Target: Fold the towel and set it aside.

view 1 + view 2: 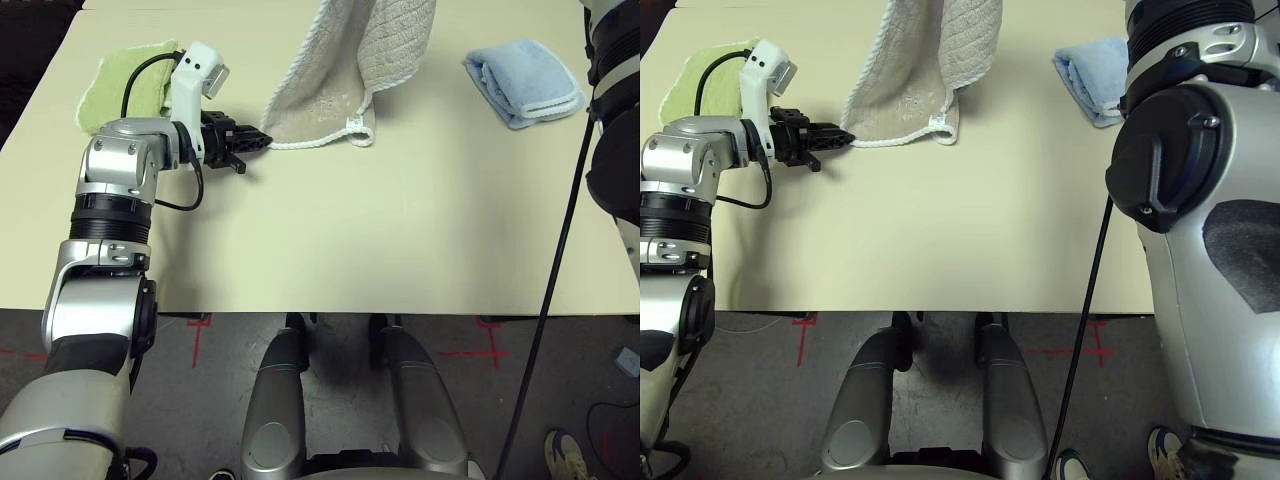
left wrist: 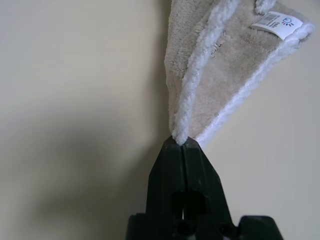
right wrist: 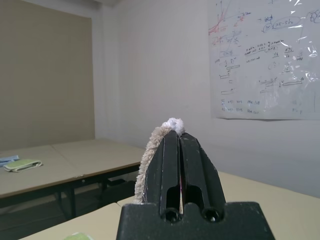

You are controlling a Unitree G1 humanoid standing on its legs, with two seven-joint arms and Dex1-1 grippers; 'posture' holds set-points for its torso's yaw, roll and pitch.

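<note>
The left gripper (image 2: 181,142) was closed on only the corner edging of the towel (image 1: 330,100), which hung from the closed right gripper (image 3: 176,134) onto the table (image 1: 400,230). A pull could slip that thin pinch.

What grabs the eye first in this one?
The beige towel hangs from above at the table's far middle, its lower end resting there. The left hand pinches the towel's lower corner; the right hand grips another bit aloft. Folded green and blue towels flank it.
</note>
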